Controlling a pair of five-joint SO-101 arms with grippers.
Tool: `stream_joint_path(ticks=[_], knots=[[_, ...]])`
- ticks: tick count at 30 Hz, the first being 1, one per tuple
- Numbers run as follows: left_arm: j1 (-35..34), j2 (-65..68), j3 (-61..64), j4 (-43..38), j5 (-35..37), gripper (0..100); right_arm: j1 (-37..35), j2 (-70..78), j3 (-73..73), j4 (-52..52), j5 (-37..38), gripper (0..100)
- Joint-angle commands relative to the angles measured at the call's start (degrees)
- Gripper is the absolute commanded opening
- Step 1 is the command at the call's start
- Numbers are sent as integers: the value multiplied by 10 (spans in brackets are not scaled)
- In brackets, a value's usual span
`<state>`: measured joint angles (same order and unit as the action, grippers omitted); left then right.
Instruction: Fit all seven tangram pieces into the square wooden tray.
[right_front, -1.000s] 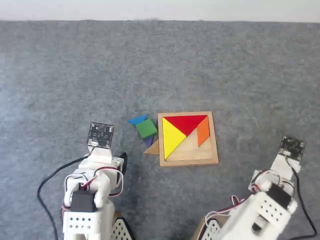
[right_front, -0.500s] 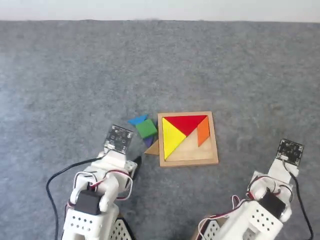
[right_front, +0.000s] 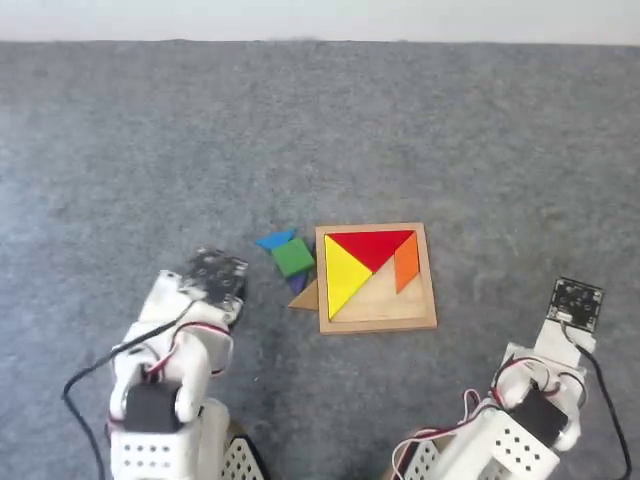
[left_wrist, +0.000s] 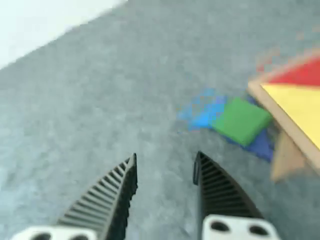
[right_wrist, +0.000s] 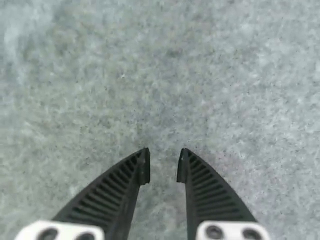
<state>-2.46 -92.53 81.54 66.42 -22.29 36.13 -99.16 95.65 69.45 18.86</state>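
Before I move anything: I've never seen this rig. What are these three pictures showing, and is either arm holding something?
These are two small robot arms, left arm and right arm, on grey carpet. The high view is from a fixed camera above; each wrist view is from a camera on one arm, looking along its black fingers. The left gripper is open and empty, facing the loose pieces. The right gripper is open and empty over carpet. The tray holds a red piece, yellow piece and orange piece. Outside it, on the left arm's side, lie a blue piece, green piece, darker blue piece and tan triangle.
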Motion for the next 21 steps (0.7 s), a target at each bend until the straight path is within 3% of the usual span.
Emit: stream_joint_path(ticks=[1,7,13,21], knots=[[52,163,-94,13,-15,181,-11,-9,11,5,6,115],[157,462,-278,46,-11,186,-9,-9,11,5,6,115],[163,697,-366,-11,16,186,-9,-9,11,5,6,115],[165,833,-381,-91,44,219,-9,-9,11,5,6,114]])
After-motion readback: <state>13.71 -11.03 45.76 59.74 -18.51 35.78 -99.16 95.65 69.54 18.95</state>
